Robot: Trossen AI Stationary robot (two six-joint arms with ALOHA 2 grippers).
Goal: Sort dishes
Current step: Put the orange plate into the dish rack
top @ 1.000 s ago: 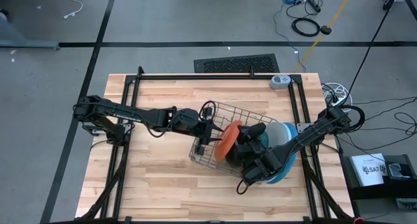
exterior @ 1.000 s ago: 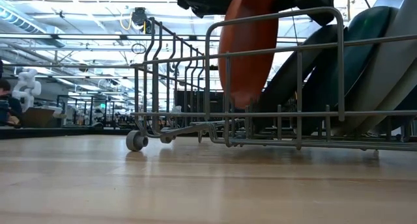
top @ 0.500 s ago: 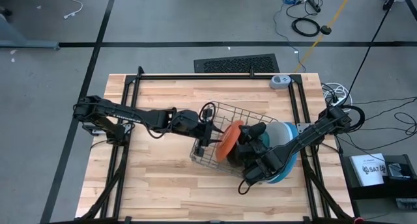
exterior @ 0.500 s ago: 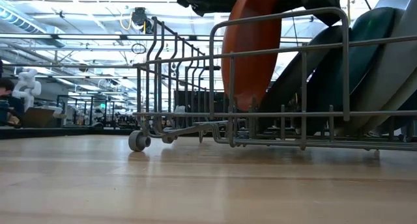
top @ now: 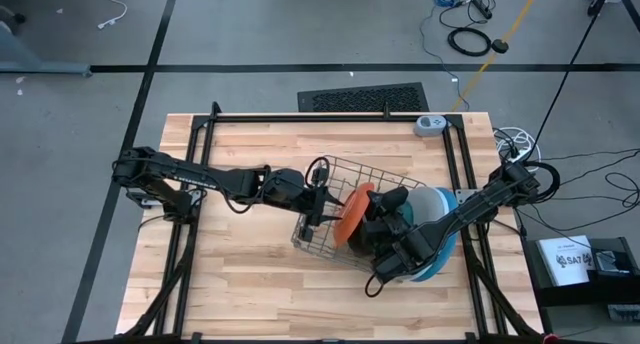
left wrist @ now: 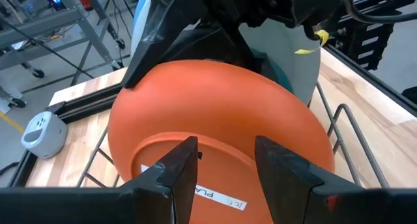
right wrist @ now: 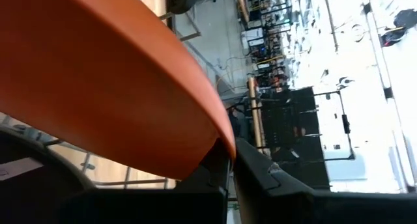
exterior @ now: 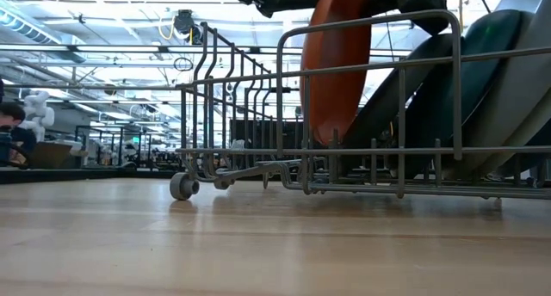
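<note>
Two arms meet at the wire dish rack (top: 350,209), which sits on the wooden surface (top: 240,274) right of its middle in the high view. The left pincer (top: 322,199) reaches into the rack's left end, beside the orange plate (top: 352,216) that stands on edge inside the rack. The right pincer (top: 385,206) is just right of that plate, above the dark plates; behind it, at the rack's right end, lean a pale plate (top: 437,206) and a teal plate (top: 430,269).

From the low view, the orange plate (exterior: 336,64) stands nearly upright between the rack's wires (exterior: 293,150), its lower edge down near the rack floor. Dark plates (exterior: 448,89) lean to the right of it.

The left wrist view shows the left pincer (left wrist: 225,165) with its fingers spread a little, the orange plate (left wrist: 215,120) right in front of them; whether they touch it I cannot tell.

The right wrist view shows the right pincer (right wrist: 229,160) closed narrowly on the orange plate's (right wrist: 98,74) rim.
</note>
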